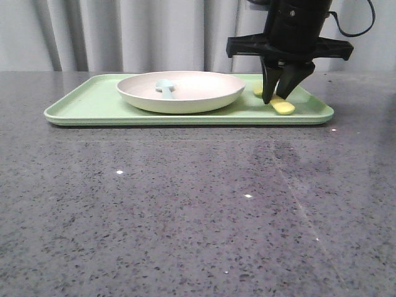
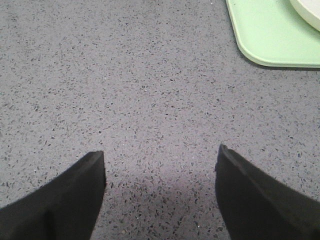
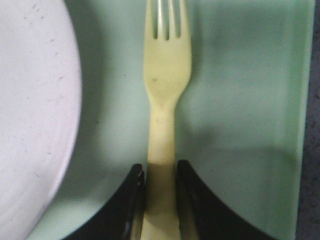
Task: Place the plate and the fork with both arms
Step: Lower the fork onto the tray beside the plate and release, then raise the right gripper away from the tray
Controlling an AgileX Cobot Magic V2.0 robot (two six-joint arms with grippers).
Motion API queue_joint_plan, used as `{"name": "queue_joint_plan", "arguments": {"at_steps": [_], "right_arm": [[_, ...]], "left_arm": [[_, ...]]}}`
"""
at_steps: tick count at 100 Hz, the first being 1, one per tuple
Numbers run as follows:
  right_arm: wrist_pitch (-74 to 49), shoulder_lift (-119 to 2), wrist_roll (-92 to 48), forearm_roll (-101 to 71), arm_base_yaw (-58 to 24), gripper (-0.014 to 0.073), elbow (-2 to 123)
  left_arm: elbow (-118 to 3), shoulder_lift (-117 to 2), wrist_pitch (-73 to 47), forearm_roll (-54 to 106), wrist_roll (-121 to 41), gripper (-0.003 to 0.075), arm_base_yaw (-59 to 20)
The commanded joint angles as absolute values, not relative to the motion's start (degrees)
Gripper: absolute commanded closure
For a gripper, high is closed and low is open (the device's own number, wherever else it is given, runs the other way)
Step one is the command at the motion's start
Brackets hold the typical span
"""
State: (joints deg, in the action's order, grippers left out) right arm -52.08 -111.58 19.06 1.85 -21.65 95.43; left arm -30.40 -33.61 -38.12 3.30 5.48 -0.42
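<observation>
The cream-white plate (image 1: 185,93) with a small pale-blue figure inside sits on the light-green tray (image 1: 86,105), left of centre. The yellow fork (image 1: 283,106) lies on the tray just right of the plate. My right gripper (image 1: 275,96) reaches down onto it. In the right wrist view the gripper (image 3: 160,170) is shut on the handle of the fork (image 3: 166,75), both fingers pressed against its sides, with the plate's (image 3: 30,125) rim beside it. My left gripper (image 2: 160,165) is open over bare table and holds nothing. It does not show in the front view.
The tray rests at the far side of a grey speckled tabletop (image 1: 185,210). In the left wrist view a corner of the tray (image 2: 275,35) and a sliver of the plate (image 2: 307,7) lie beyond the fingers. A grey curtain (image 1: 124,31) hangs behind.
</observation>
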Motion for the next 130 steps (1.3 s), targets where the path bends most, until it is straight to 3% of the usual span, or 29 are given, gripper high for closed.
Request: {"name": "queue_joint_plan", "arguments": {"at_steps": [1, 23, 42, 65, 87, 130], "right_arm": [[-50.3, -108.6, 19.1, 2.3, -21.3, 0.0599, 96.3], [-50.7, -108.6, 19.1, 2.3, -21.3, 0.0567, 96.3], [-50.8, -108.7, 19.1, 2.3, -21.3, 0.0414, 96.3], [-50.9, -108.7, 19.1, 2.3, -21.3, 0.033, 96.3], [-50.9, -108.5, 19.1, 2.4, -21.3, 0.0196, 96.3], [-53.2, -98.3, 19.1, 8.7, -21.3, 0.0188, 96.3]], "left_arm": [[-32.0, -33.6, -34.3, 3.5, 5.9, 0.0258, -0.3], [-32.0, -33.6, -34.3, 3.5, 5.9, 0.0258, -0.3], [-32.0, -33.6, -34.3, 3.5, 5.9, 0.0258, -0.3], [-32.0, -33.6, -34.3, 3.5, 5.9, 0.0258, -0.3], [-32.0, -33.6, -34.3, 3.5, 5.9, 0.0258, -0.3], [-32.0, -33.6, -34.3, 3.5, 5.9, 0.0258, -0.3]]}}
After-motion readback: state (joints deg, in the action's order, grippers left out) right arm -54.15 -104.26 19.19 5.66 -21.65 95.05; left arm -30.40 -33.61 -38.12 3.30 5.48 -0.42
